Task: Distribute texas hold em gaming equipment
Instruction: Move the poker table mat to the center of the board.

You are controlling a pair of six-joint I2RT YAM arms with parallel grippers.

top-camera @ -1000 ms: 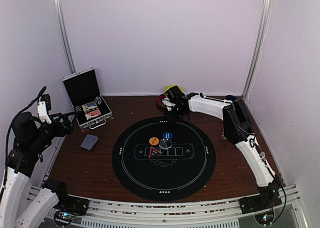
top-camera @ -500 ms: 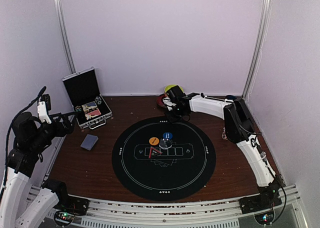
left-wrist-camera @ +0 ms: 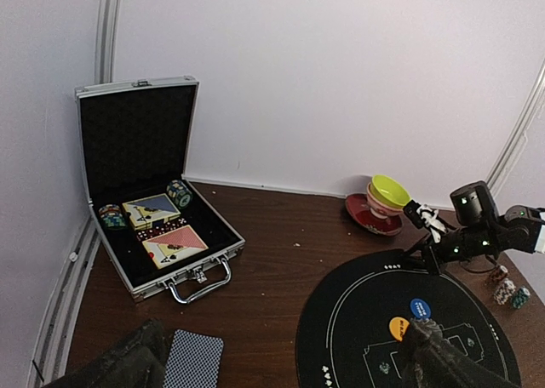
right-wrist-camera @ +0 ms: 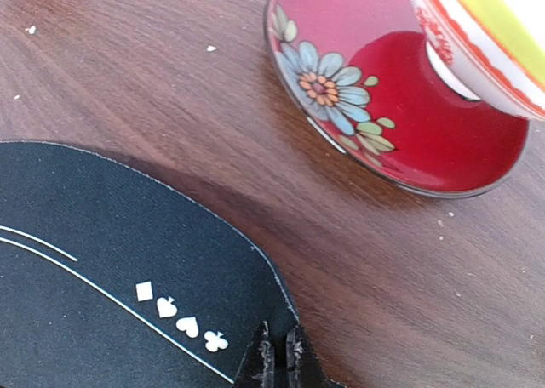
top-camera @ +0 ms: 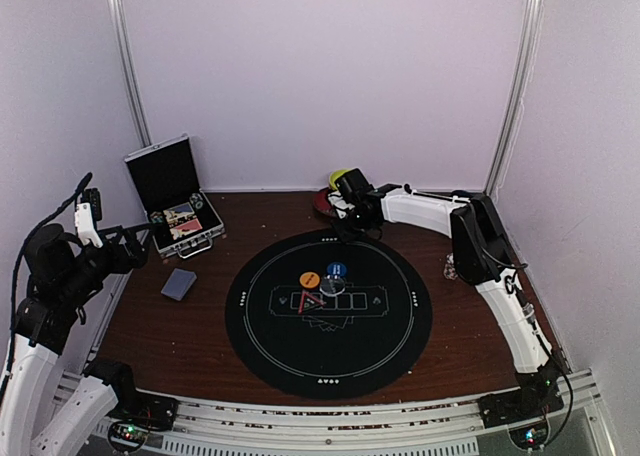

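A round black poker mat (top-camera: 330, 321) lies mid-table with an orange disc (top-camera: 309, 278), a blue disc (top-camera: 337, 270) and a grey chip (top-camera: 331, 287) on it. My right gripper (top-camera: 352, 226) is shut on the mat's far edge, which shows pinched and slightly lifted between the fingers (right-wrist-camera: 278, 354). A blue-backed deck of cards (top-camera: 179, 284) lies on the wood left of the mat (left-wrist-camera: 194, 358). A few striped chips (left-wrist-camera: 504, 288) sit at the mat's right. My left gripper (left-wrist-camera: 281, 367) hangs open above the table's left side, holding nothing.
An open metal case (top-camera: 175, 208) at the back left holds card boxes and chips (left-wrist-camera: 162, 226). A yellow-green bowl on a red saucer (right-wrist-camera: 409, 107) stands just beyond my right gripper. White walls close in on three sides.
My right gripper has crept slightly to the right, and the mat with its discs has shifted a little with it. The left arm has not moved.
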